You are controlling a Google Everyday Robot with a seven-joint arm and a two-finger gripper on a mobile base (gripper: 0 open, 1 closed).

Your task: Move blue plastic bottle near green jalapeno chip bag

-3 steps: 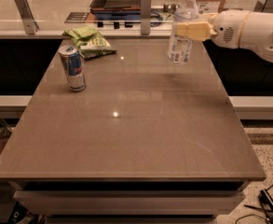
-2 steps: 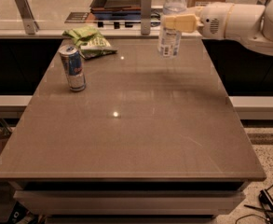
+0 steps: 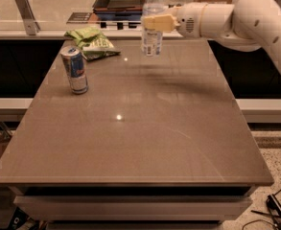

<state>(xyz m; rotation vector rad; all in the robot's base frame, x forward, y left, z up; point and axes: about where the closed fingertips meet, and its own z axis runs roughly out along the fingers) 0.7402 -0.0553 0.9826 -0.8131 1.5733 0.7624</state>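
My hand [image 3: 149, 23] is clamped side-on around the bottle [image 3: 151, 44], gripping near the middle, with the white cap sticking up above the fingers. The bottle hangs upright. Going by the shadow below it, it's off the surface [image 3: 145, 128].

Change over the last second: my arm [image 3: 255, 18] has swung left along the far edge. The bottle has gone from the far right corner to about mid-width. Height looks unchanged, with no tilt and no slip in the grip.

For the task, the gap to the chip bag [image 3: 92, 40] is roughly halved. The bag lies flat at the far left of the surface, and the bottle is to its right, near but not yet beside it. The can [image 3: 75, 70] stands in front of the bag, off my line of travel.

So I'm mid-transport, past halfway by my estimate. What's left is a bit more leftward travel, then lower and let go.

Watch items: the bag's right edge pokes out toward my path, so I should set down short of it. The bottle is tall and light and could tip if I let go before its base is flat on the surface.
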